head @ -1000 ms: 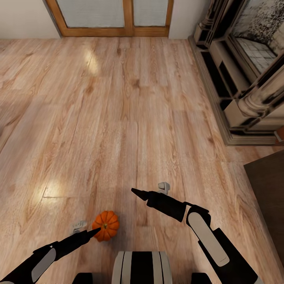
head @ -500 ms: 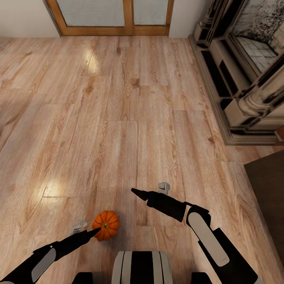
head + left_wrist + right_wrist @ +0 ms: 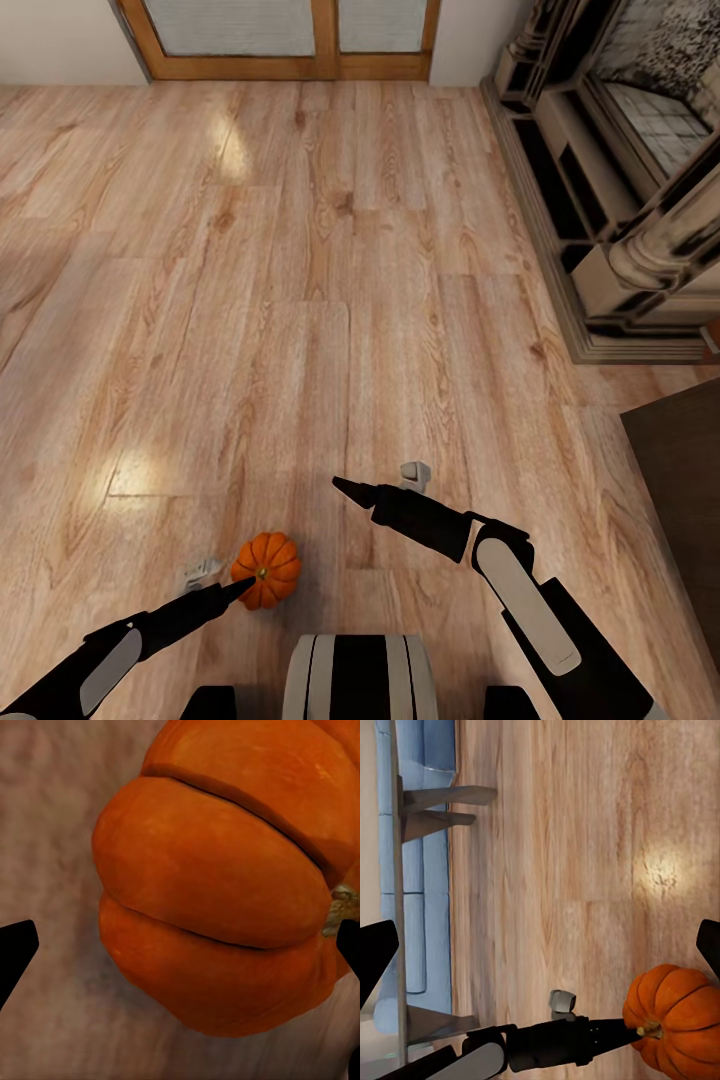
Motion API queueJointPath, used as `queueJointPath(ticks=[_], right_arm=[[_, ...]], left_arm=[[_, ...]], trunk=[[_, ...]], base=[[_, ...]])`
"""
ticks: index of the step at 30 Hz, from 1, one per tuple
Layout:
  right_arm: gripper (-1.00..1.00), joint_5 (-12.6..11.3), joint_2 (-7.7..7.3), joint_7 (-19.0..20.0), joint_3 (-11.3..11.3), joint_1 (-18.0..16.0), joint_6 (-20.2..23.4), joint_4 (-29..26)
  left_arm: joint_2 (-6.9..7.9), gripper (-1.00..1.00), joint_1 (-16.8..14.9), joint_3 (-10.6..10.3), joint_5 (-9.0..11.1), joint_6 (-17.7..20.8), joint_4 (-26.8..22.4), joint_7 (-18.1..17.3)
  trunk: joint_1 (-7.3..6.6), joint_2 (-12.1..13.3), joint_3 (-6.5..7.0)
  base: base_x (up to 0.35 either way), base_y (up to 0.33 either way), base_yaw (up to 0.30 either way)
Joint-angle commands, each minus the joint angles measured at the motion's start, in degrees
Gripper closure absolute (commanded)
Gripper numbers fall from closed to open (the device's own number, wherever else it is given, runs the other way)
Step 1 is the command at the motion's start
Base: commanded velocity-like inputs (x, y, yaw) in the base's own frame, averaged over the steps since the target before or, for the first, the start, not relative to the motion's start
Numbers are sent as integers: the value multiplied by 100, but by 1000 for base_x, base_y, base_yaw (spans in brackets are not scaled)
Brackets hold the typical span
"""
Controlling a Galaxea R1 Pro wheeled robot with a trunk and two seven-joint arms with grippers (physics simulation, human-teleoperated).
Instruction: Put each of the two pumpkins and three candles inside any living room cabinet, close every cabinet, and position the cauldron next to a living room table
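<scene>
One bright-orange pumpkin (image 3: 266, 570) sits on the wood floor just ahead of my base. My left gripper (image 3: 238, 590) is low beside it and open. In the left wrist view the pumpkin (image 3: 217, 900) lies between the two widely spread fingertips (image 3: 16, 949), with a gap on one side. My right gripper (image 3: 345, 488) hovers open over bare floor to the pumpkin's right. The right wrist view looks across at the pumpkin (image 3: 679, 1012) and the left arm's finger by its stem. A dark-brown cabinet (image 3: 680, 490) corner shows at the right edge. Candles and cauldron are out of view.
A stone fireplace surround (image 3: 620, 200) stands at the far right. A wood-framed glass door (image 3: 280, 40) closes the far wall. The right wrist view shows a pale slab with slanted legs (image 3: 435, 810) in front of a blue-grey sofa (image 3: 424, 915).
The whole head picture has shifted slightly, so the camera moved. The pumpkin and both arms keep their places relative to each other.
</scene>
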Motion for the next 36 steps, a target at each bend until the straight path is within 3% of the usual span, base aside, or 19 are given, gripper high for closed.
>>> queueJointPath(ticks=[1, 16, 20, 36], right_arm=[[-100, -7, -3, 7, 2, -4, 14, -1], [-100, -7, -4, 7, 2, -5, 14, -1], [-100, -7, -6, 7, 2, -2, 14, -1], [-100, -7, -11, 8, 2, -4, 14, -1]], left_arm=[[6, -100, -3, -23, 60, 40, -3, -4], [8, -100, -3, -22, 60, 42, -3, -19], [11, -100, -3, -16, 60, 44, -3, -20], [6, -100, -3, -18, 61, 39, -12, -20]], trunk=[[-1, -1, -3], [-1, -1, -3], [9, -7, -91], [9, -7, -91]], base=[[0, 0, 0], [0, 0, 0], [0, 0, 0], [0, 0, 0]])
